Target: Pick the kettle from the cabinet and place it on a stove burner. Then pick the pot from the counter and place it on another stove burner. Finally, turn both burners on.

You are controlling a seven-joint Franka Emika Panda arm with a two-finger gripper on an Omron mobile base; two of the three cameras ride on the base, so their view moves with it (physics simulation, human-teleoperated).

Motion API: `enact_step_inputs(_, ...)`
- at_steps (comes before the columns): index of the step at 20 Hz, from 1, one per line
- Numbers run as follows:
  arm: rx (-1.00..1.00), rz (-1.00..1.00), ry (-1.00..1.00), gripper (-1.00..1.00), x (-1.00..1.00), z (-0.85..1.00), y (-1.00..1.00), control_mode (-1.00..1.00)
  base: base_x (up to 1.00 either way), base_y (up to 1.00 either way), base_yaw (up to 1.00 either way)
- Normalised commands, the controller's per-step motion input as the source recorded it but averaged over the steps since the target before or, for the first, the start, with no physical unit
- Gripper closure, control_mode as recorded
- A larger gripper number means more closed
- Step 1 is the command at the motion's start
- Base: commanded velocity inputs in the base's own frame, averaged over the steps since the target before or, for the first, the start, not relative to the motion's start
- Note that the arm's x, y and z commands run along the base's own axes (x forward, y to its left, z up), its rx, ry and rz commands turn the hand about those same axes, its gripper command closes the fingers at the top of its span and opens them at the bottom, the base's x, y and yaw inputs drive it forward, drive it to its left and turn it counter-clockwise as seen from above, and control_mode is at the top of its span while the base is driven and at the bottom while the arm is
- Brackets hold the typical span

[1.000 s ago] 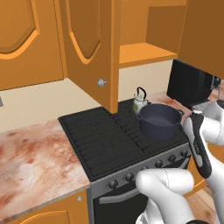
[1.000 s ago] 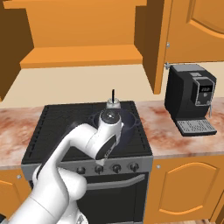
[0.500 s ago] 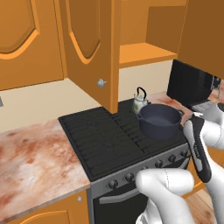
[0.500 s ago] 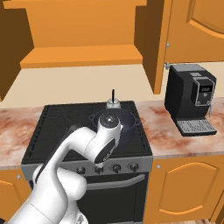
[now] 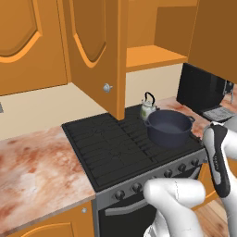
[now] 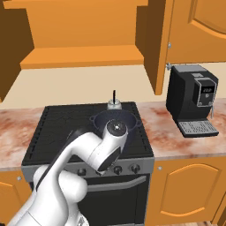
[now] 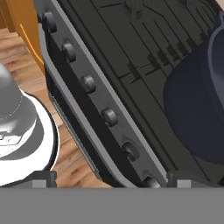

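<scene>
**Ana:** Pot sits on the cooktop, front right grate section of the burners, wide and dark, no lid, both small side handles showing.

**Ben:** And the kettle is right behind it on the rear right section, whitish with that thin black arched handle up. From the right base camera the kettle peeks just over the pot rim.

**Ana:** Touching each other?

**Ben:** Very close; I cannot tell whether they actually meet.

**Ana:** Where's the claw?

**Ben:** Down low at the front of the range. The hand camera looks along the row of round knobs, with the pot wall looming dark on one side and wooden floor on the other.

**Ana:** Fingers?

**Ben:** Two small dark tips, one at each side of the bottom of that view, spread wide apart, nothing between them. Nearest knob lies just ahead of the gap, not touched.

**Ana:** Cabinet door hangs open, silver knob out over the cooktop's back edge, and the orange shelf is bare.

**Ben:** Marbled bench runs left of the range, and on the far side a black coffee machine stands on the bench, well apart from the pot.

**Ana:** Arm folds across the range front in the right base camera, covering part of the knob row.
</scene>
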Motion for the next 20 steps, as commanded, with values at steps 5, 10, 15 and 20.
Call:
enact_step_inputs(5,0.04,-0.02,-0.01,-1.0,-0.15,-0.07,-0.02,-1.0,0.0,0.0,0.0)
enact_step_inputs(10,0.05,-0.03,-0.04,-1.0,-0.08,-0.11,0.0,-1.0,0.0,0.0,0.0)
enact_step_inputs(15,0.06,-0.04,-0.07,-1.0,-0.04,-0.11,0.0,-1.0,0.0,0.0,0.0)
enact_step_inputs(20,0.08,-0.02,-0.01,-1.0,-0.17,-0.03,-0.04,-1.0,0.0,0.0,0.0)
